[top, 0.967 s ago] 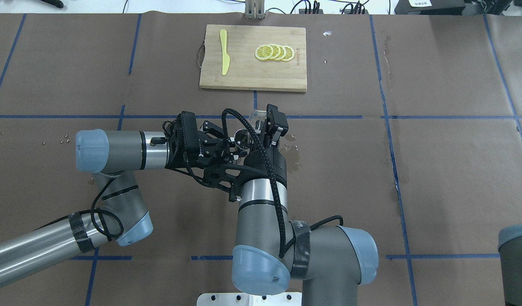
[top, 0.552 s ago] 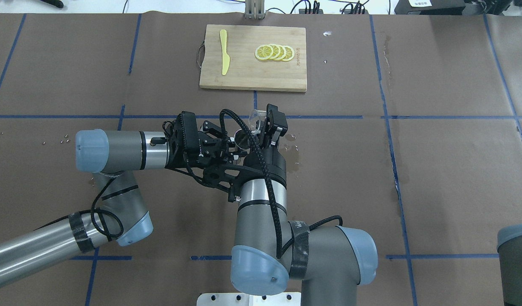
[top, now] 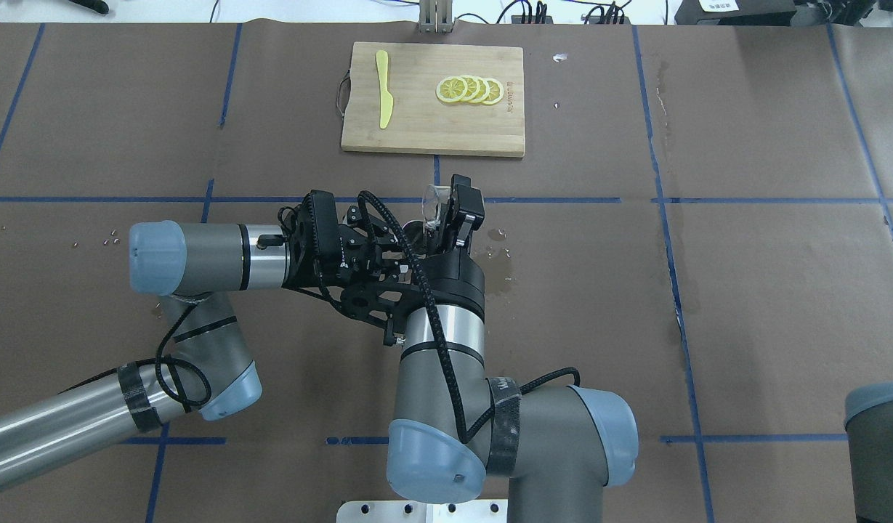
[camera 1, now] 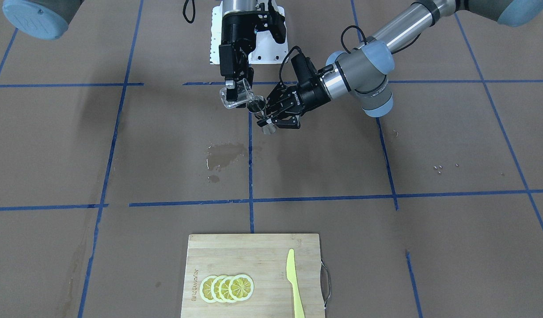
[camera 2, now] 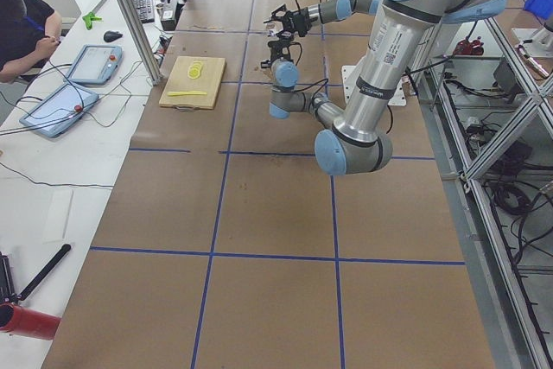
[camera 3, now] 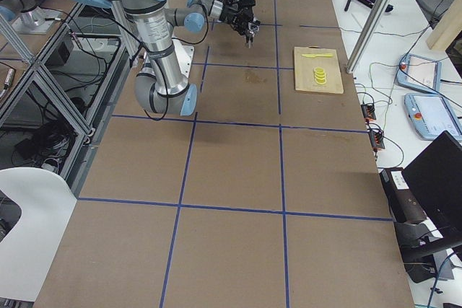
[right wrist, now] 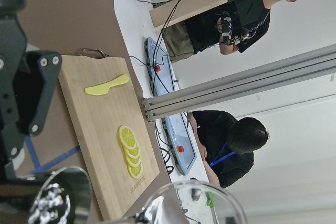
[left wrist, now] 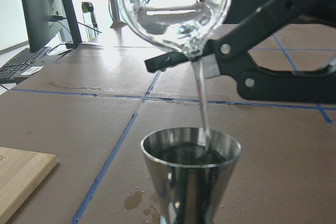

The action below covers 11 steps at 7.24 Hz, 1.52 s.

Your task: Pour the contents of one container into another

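The clear cup (left wrist: 173,9) is tipped over the steel jigger (left wrist: 190,174), and a thin stream of water runs from its lip into the jigger's top cone. My right gripper (camera 1: 236,90) is shut on the cup (camera 1: 237,96), reaching from the robot's base. My left gripper (camera 1: 267,117) comes in sideways and is shut on the jigger (camera 1: 256,106) at its waist, holding it upright above the table. From overhead, the cup (top: 431,202) sits just beyond the jigger (top: 411,234), both partly hidden by the right wrist and cable.
A wooden cutting board (top: 417,127) with lemon slices (top: 469,90) and a yellow knife (top: 383,88) lies at the table's far side. A wet patch (camera 1: 225,154) marks the brown paper below the grippers. People (right wrist: 241,9) and tablets (camera 2: 60,101) are beyond the table's far edge.
The right wrist has turned and shifted slightly left, tipping the clear cup further over the jigger. The left arm and the jigger have stayed put.
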Available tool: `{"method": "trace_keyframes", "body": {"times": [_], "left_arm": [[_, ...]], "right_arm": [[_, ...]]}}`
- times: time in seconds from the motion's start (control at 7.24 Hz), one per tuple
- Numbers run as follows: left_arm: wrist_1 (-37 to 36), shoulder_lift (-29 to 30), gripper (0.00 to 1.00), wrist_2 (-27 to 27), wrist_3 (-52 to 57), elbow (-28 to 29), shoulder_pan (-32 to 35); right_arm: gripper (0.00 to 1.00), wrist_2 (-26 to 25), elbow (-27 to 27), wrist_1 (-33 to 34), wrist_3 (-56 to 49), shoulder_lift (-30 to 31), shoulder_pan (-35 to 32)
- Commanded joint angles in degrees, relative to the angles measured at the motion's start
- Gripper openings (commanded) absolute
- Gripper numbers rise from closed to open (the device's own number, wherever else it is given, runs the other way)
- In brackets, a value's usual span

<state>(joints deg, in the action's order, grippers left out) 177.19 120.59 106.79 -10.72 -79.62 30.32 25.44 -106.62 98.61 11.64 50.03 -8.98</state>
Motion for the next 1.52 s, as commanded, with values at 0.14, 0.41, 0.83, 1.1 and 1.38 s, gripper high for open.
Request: {"method": "trace_keyframes", "body": {"times": [0.14,0.41,0.83,1.1,1.38], "left_arm": [[0.0,0.0,0.0,0.0,0.0,-0.01,0.0],[0.0,0.0,0.0,0.0,0.0,-0.01,0.0],[0.09,-0.09,0.0,0.0,0.0,-0.01,0.0],[0.09,-0.09,0.0,0.0,0.0,-0.01,0.09],[0.09,-0.26,0.0,0.09,0.0,-0.01,0.17]], "right_arm": [[0.0,-0.13,0.19,0.0,-0.22,-0.2,0.01],[0.0,-0.04,0.27,-0.17,-0.22,-0.46,-0.08],[0.0,0.74,-0.34,-6.19,1.97,0.06,-0.25],[0.0,3.72,-0.34,-20.67,2.16,3.82,-0.95],[0.0,7.4,-0.52,-28.27,11.84,7.43,-1.48]]}}
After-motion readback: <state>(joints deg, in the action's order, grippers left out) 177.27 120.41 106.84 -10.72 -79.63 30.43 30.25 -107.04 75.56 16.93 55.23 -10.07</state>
